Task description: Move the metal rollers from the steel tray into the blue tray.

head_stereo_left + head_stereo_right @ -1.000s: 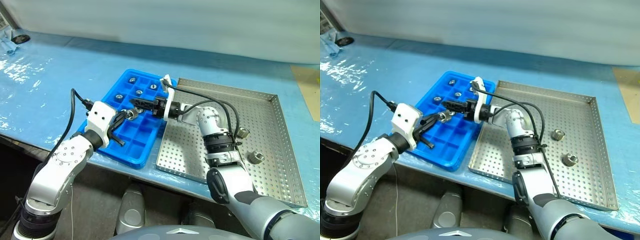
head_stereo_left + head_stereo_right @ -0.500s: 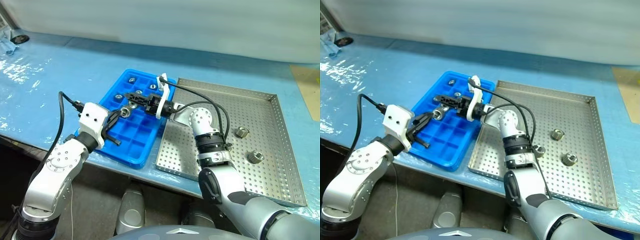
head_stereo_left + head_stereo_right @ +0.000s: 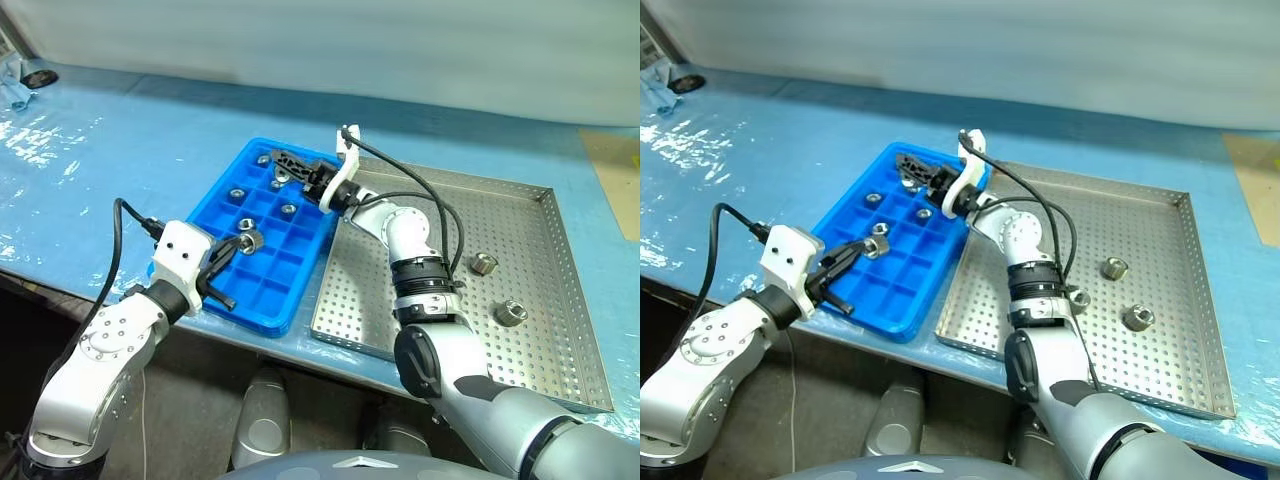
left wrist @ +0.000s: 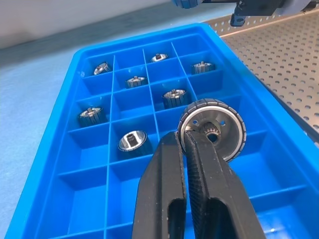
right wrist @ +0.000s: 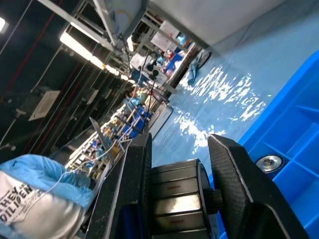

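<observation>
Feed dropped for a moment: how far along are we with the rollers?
Done: seven metal rollers sit in the blue tray. In hand: the left gripper and right gripper each hold one roller over that tray, jaws shut. Left: three rollers on the steel tray.

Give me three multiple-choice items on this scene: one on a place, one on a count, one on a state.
1. Where does the left gripper hold its roller?
A. on the steel tray's floor
B. above the blue tray
C. off the table's edge

2. How many loose rollers show on the steel tray?
A. none
B. three
C. six

3. The right gripper is:
A. open and empty
B. shut and empty
C. shut on a second roller

Answers:
1. B, blue compartments lie right under it.
2. B, one sits beside the right arm, two further right.
3. C, its fingers flank the part.
</observation>
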